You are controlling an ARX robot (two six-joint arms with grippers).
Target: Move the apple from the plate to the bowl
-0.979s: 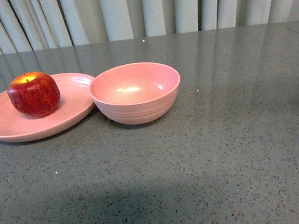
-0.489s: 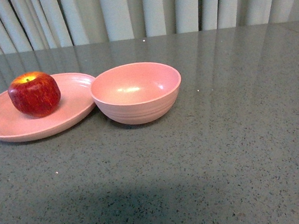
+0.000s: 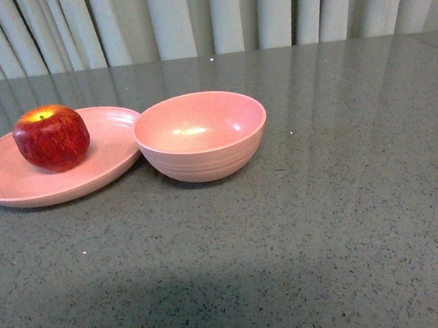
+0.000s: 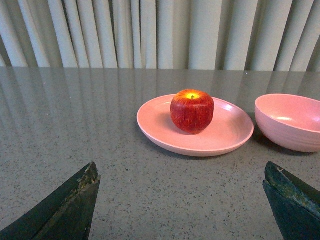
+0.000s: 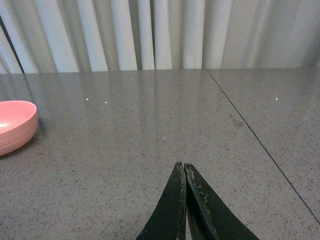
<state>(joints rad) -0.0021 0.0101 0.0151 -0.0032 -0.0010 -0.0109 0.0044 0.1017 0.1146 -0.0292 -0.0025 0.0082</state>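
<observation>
Ahead of your left gripper [image 4: 181,168], jaws wide apart, the streaked dark-red apple [image 4: 192,111] sits on the plate [image 4: 226,133]; bowl [image 4: 294,121] edge-cropped; right gripper [image 5: 183,166] pinched closed.

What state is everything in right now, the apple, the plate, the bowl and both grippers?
Apple: upright, stem dip up, not held.
Plate: flat on the table, apple resting on it.
Bowl: upright, empty.
Left gripper: jaws wide open, holding nothing.
Right gripper: jaws shut together, holding nothing.
</observation>
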